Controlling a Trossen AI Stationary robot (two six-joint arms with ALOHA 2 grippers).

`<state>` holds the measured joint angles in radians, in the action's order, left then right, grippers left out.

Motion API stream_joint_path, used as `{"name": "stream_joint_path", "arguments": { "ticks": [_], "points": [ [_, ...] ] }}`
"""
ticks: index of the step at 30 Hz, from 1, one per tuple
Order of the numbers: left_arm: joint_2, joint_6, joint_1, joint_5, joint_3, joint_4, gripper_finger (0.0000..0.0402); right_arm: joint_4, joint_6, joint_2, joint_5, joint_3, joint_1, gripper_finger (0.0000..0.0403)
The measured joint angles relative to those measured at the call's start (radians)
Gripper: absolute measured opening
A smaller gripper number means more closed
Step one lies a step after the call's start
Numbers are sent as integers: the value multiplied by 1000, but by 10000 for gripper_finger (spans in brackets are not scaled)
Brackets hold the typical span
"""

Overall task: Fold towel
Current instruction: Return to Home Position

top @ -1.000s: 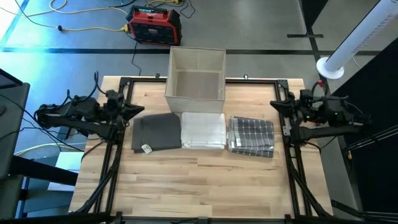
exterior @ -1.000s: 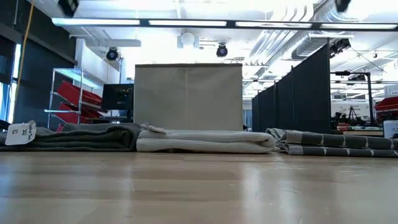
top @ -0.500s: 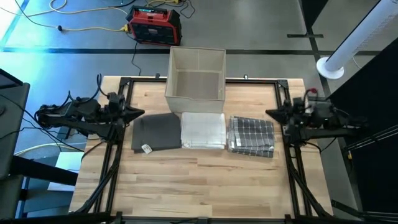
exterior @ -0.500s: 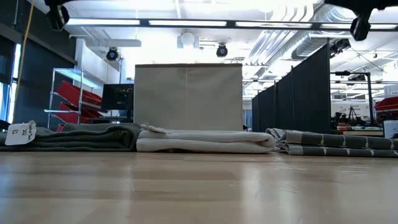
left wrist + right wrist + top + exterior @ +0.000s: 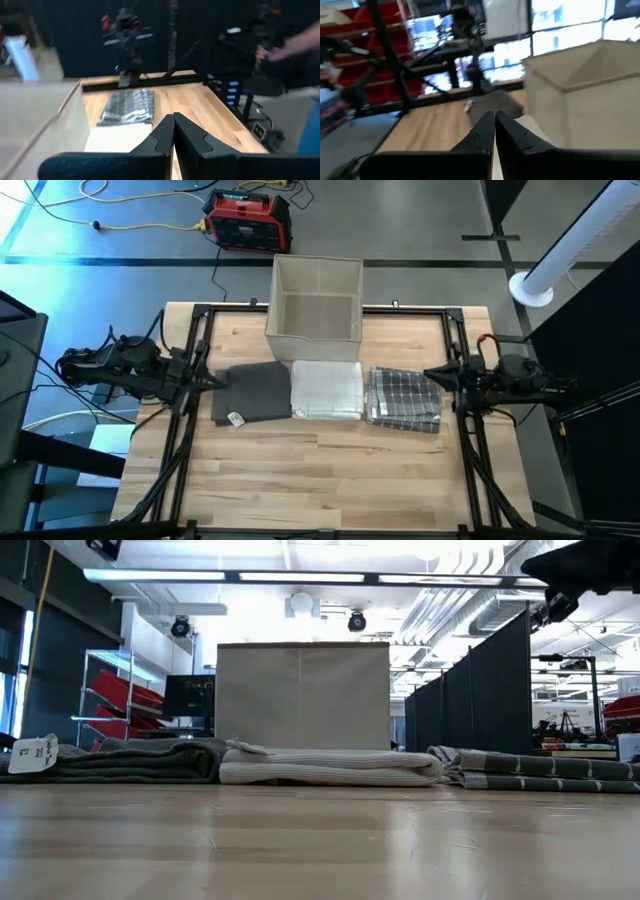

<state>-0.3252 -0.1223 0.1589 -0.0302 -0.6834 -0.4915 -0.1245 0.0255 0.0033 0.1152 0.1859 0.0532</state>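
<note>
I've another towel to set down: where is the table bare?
Crowded: the middle row, gray towel, white towel and checked towel side by side, left gripper and right gripper at its ends. Bare: the table front, before that row, and the back corners beside the box.

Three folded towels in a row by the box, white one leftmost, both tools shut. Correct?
No: the high view shows the white towel in the middle; the dark towel is leftmost. Rest holds: box, left tool and right tool shut.
</note>
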Motion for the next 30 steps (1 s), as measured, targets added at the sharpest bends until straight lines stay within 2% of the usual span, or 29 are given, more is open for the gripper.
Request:
{"name": "stream_joint_path", "arguments": {
  "ticks": [4, 7, 14, 22, 27, 30],
  "points": [
    [1, -62, 0, -19, 10, 55, 0, 68, 39, 1, -19, -53, 0, 0],
    [30, -60, -1, -58, 86, 131, 0, 119, 67, 1, -34, -92, 0, 0],
    [98, 54, -1, -35, 291, 314, 0, 229, 131, 1, -67, -177, 0, 0],
    [174, 200, -1, 11, 509, 495, 0, 246, 69, 1, -86, -177, 0, 0],
    [227, 182, -1, -2, 588, 550, 0, 246, 59, 1, -87, -177, 0, 0],
    [267, 210, -2, -3, 665, 667, 0, 229, 41, 2, -86, -177, 0, 0]
  ]
}}
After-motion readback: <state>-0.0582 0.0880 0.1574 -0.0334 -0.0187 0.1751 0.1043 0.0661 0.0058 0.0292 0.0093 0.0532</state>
